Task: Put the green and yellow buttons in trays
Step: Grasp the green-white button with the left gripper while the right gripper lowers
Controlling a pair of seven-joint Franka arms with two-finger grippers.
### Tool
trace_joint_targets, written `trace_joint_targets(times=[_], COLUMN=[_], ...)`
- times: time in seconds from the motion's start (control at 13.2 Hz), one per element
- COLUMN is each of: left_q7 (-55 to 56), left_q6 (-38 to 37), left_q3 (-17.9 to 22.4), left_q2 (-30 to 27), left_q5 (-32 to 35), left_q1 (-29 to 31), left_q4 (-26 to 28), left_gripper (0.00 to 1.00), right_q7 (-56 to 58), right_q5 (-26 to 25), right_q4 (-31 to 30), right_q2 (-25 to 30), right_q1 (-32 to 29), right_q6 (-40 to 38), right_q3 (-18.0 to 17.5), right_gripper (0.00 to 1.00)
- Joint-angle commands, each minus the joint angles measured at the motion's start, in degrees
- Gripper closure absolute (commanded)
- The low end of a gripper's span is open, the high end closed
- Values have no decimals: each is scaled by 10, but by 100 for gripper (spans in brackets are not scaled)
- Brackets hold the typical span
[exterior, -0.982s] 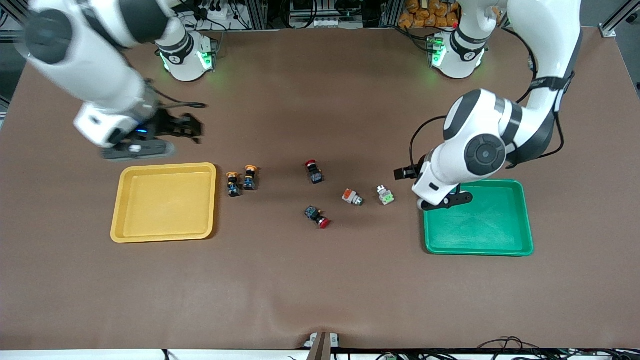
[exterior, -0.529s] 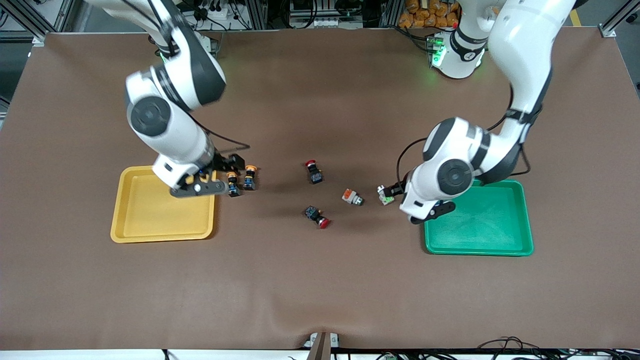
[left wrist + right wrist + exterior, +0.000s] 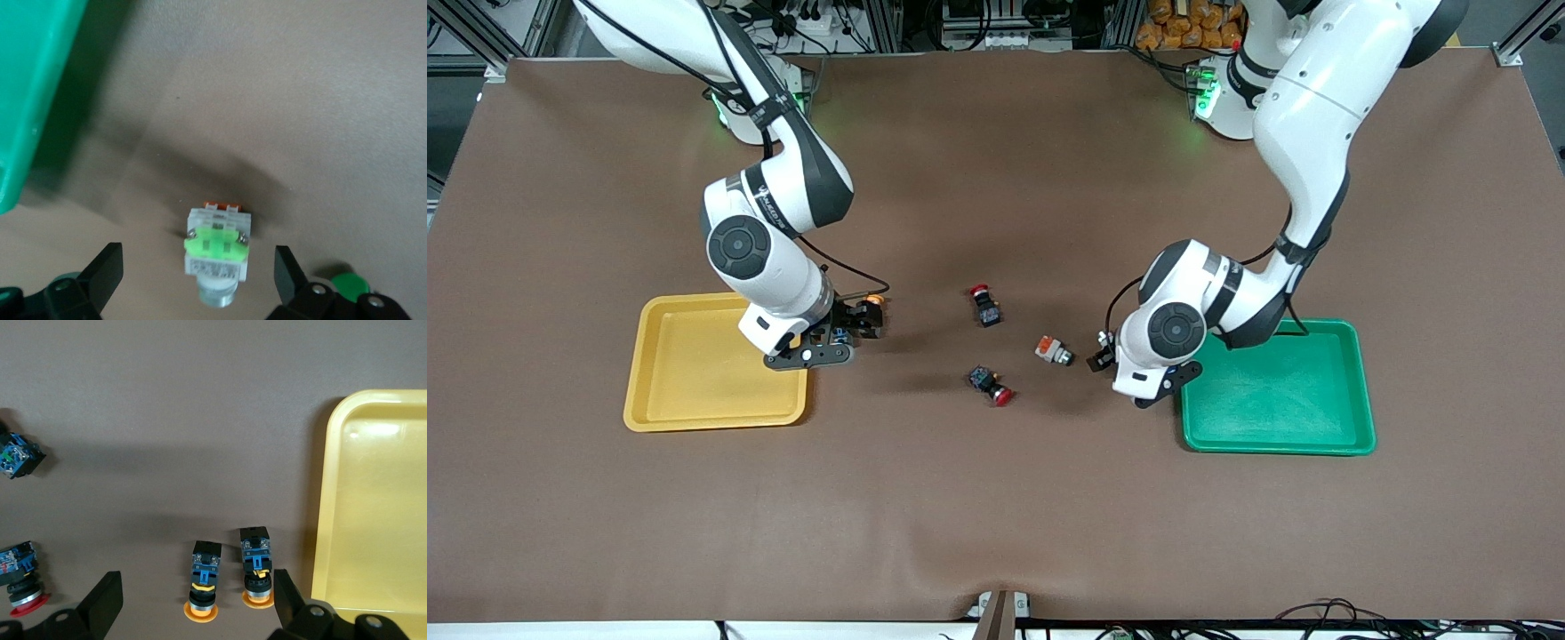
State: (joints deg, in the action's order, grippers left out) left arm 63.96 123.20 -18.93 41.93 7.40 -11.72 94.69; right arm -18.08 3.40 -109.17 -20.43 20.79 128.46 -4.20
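Observation:
My left gripper [image 3: 1103, 352] [image 3: 197, 267] is open low over the table beside the green tray [image 3: 1280, 400] [image 3: 33, 100]. The white-grey button with the lime-green block [image 3: 216, 255] lies between its fingers, untouched. The orange-block button [image 3: 1054, 350] lies close by, toward the table's middle. My right gripper [image 3: 852, 327] [image 3: 195, 603] is open well above the two yellow-capped black buttons [image 3: 203, 577] [image 3: 255, 570], which lie side by side next to the yellow tray [image 3: 694, 373] [image 3: 373, 520]. In the front view one yellow cap [image 3: 874, 301] shows; the other is hidden under the gripper. Both trays hold nothing.
Two black-bodied buttons with red caps lie mid-table, one farther from the front camera [image 3: 984, 307] [image 3: 19, 577] and one nearer [image 3: 991, 384] [image 3: 17, 457]. The brown mat stretches bare toward the front camera.
The right arm swung from above the yellow tray's far side down to above the yellow-capped buttons. The left gripper moved from the green tray's corner over the green-block button and lowered.

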Motion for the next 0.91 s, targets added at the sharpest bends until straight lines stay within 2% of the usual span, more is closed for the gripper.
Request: trace_joint_targets(times=[0.0,0.08,0.15,0.23,0.3,0.45,0.83], left_q7=[41,49,61,69,71,86,87], left_q6=[11,11,12,12,11,11,-1], left_q3=[3,4,4,4,4,4,3], left_q2=[17,22,27,30,30,28,13], left_q5=[29,41,61,85,93,94,91], left_q1=[-10,-16,-24,-26,-26,-26,-16], left_q4=[-12,-12,-13,-14,-14,-13,-32], left_gripper=[0,0,19,83,100,100,100], right_q7=[-30,-46,-47,-48,-48,-48,-42], right_q5=[10,10,10,10,10,10,7], right_q4=[-33,-49,-53,-54,-54,-68,-156], right_q2=[8,7,1,-5,-8,-12,-9], right_q1=[18,32,34,33,33,34,36], right_q6=[36,68,84,86,92,114,226], right_q3=[5,6,6,6,6,6,6], right_gripper=[0,0,0,0,0,0,0])
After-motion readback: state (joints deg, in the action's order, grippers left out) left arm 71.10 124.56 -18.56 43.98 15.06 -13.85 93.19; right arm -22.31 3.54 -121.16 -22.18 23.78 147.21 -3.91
